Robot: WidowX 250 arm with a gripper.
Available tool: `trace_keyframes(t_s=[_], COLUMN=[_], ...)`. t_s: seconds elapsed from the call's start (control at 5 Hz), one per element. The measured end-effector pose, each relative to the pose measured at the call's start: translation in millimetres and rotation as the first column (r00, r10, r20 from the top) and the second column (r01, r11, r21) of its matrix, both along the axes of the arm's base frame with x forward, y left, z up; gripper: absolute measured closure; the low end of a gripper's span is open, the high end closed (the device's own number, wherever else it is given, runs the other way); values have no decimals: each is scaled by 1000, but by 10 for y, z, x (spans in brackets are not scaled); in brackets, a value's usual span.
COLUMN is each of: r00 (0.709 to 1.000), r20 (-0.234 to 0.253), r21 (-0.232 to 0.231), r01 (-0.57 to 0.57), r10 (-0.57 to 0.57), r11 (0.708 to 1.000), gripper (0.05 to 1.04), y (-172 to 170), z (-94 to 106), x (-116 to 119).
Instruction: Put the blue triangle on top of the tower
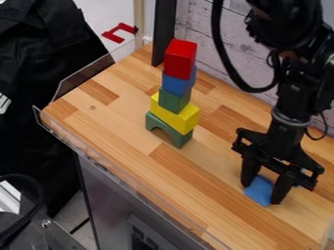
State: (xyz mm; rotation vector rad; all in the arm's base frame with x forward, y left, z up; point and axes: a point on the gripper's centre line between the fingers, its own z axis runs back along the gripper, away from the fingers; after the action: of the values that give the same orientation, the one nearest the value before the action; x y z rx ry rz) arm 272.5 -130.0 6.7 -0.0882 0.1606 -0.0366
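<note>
The black gripper (262, 195) is low over the right part of the wooden counter, shut on the blue triangle (260, 191). One finger is on each side of the triangle, and its blue face fills the gap between them. Whether the triangle touches the wood I cannot tell. Left of the gripper and farther back, the tower stands upright: a green arch (168, 130) at the bottom, then a yellow block (175, 115), a green block (174, 100), a blue block (177, 84) and a red block (180, 59) on top.
The wooden counter (130, 114) has a clear raised guard along its left and front edges. A black upright post (164, 31) stands just behind the tower, against the whitish plank wall (203, 44). A black cable hangs beside the arm.
</note>
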Motion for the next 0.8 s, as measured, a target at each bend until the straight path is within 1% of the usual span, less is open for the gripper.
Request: trace_keyframes(t_s=[0.2, 0.4, 0.6, 0.8], r00=[1000, 1000, 990, 974], r20=[-6, -1, 135, 218], r21=[0, 25, 12, -11], r01=[6, -11, -29, -62], r10=[-6, 11, 27, 63], r11=[1000, 1000, 1000, 998], gripper=[526, 526, 526, 526], y=[-5, 35, 51, 91], z=[0, 110, 648, 1145], x=[-9, -24, 31, 79])
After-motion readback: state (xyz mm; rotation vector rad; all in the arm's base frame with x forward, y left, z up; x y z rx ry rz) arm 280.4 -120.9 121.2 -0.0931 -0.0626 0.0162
